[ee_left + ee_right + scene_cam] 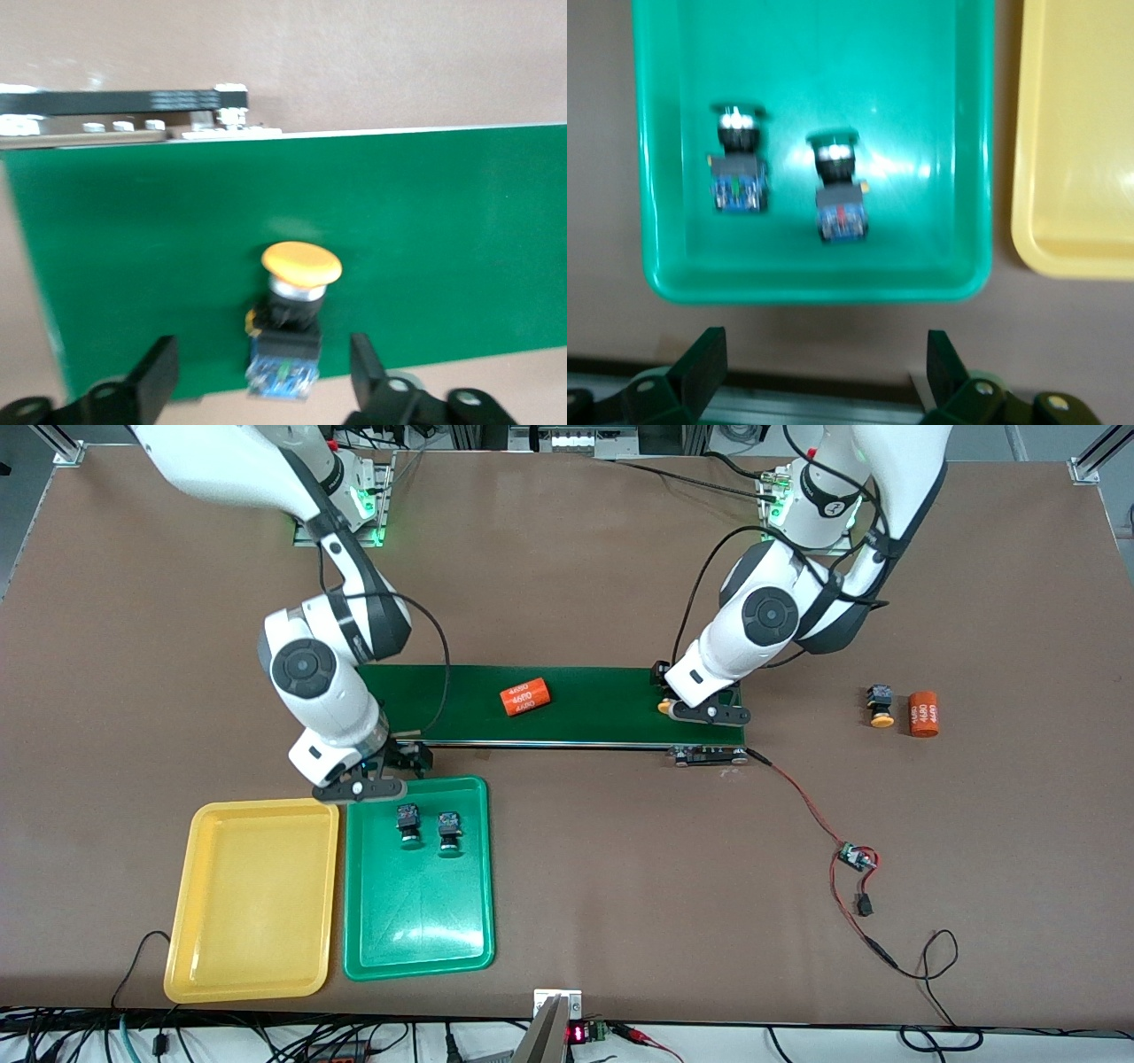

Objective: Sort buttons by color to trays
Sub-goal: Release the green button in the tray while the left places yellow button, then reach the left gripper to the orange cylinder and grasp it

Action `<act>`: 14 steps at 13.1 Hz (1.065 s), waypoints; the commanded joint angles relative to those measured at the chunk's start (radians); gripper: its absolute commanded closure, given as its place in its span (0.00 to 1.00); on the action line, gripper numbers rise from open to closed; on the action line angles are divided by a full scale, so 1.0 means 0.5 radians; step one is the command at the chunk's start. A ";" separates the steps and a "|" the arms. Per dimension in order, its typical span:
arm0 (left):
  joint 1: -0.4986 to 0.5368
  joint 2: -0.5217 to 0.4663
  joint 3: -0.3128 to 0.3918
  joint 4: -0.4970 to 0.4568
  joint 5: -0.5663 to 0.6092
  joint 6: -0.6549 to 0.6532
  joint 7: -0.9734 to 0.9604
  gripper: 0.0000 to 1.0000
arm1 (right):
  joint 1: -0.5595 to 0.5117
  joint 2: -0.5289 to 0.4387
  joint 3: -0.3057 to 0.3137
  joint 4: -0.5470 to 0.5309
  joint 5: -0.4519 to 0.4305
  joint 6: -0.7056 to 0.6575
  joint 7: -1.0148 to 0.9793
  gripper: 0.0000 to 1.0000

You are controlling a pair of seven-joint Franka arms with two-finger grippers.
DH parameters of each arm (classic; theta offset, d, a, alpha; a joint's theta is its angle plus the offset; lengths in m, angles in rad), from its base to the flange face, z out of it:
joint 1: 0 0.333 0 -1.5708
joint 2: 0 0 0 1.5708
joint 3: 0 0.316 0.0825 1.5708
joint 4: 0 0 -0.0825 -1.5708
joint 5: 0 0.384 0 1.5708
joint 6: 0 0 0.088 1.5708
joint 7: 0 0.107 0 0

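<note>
Two green-capped buttons [407, 824] [449, 831] lie in the green tray [416, 939]; they also show in the right wrist view [740, 168] [837, 195]. The yellow tray [252, 903] beside it holds nothing. My right gripper [359, 788] [824, 376] is open and empty over the strip between the belt and the green tray. A yellow-capped button [666, 707] [297, 310] lies on the belt's end. My left gripper [706, 715] [261, 381] is open, low over it, its fingers either side of the body and apart from it. A second yellow-capped button [880, 707] lies on the table toward the left arm's end.
An orange "4680" cylinder [524, 698] lies mid-belt on the dark-green conveyor [602, 722]. Another orange cylinder [923, 713] lies beside the second yellow-capped button. A red-and-black cable with a small board [855, 857] runs from the conveyor's end toward the front camera.
</note>
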 commanded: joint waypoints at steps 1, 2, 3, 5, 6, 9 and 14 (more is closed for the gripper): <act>0.019 -0.093 0.103 0.250 0.048 -0.475 0.001 0.00 | -0.017 -0.365 0.025 -0.384 0.005 -0.042 0.006 0.00; 0.019 -0.093 0.177 0.324 0.109 -0.592 0.004 0.00 | -0.011 -0.430 0.025 -0.415 0.005 -0.142 0.009 0.00; 0.025 -0.096 0.229 0.349 0.182 -0.660 0.016 0.00 | -0.005 -0.470 0.028 -0.412 0.005 -0.271 0.009 0.00; 0.034 -0.099 0.358 0.349 0.354 -0.682 0.093 0.00 | -0.002 -0.544 0.029 -0.403 0.005 -0.434 0.006 0.00; 0.046 -0.096 0.428 0.346 0.406 -0.682 0.169 0.00 | -0.002 -0.574 0.032 -0.403 0.009 -0.492 0.006 0.00; 0.080 -0.078 0.744 0.334 0.471 -0.679 0.646 0.00 | -0.002 -0.645 0.032 -0.342 0.033 -0.680 0.003 0.00; 0.141 0.023 1.174 0.288 0.548 -0.639 1.356 0.00 | -0.023 -0.685 0.013 -0.125 0.147 -0.903 0.000 0.00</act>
